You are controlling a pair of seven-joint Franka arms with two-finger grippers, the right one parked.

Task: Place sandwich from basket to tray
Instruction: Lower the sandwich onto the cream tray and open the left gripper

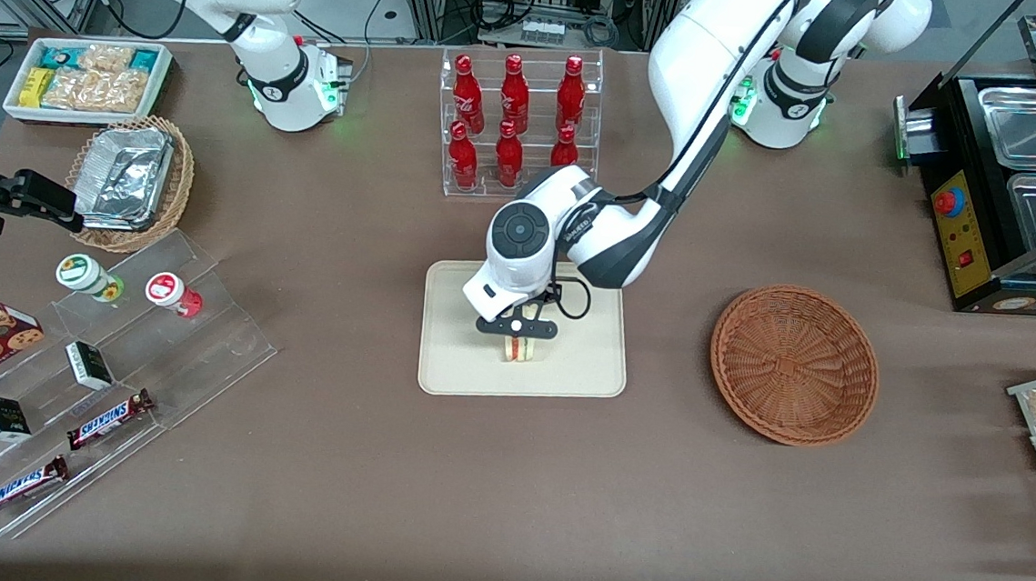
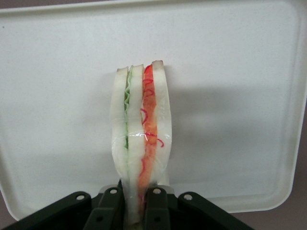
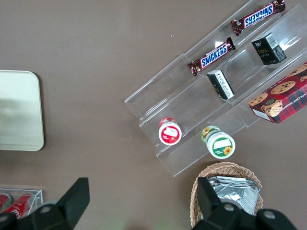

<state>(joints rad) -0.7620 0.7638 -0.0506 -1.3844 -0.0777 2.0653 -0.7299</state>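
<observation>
Sandwich (image 2: 142,139) is standing on edge over the cream tray (image 1: 585,368), and the left gripper (image 1: 517,328) is clamping it between its fingers (image 2: 156,206); the reddish wicker basket (image 1: 794,364) is sitting empty nearby.

- The gripper (image 2: 136,211) was cut off by the wrist picture's edge, hiding the sandwich's (image 2: 141,139) gripped end.
- The tray (image 3: 19,110) ran past the right wrist picture's edge.

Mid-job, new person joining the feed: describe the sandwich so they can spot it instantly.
Find the cream tray at the table's middle, nearer the front camera than the red bottle rack. Over it, the left arm's hand grips the sandwich: the only pale bread wedge, with green and orange-pink filling stripes.
</observation>
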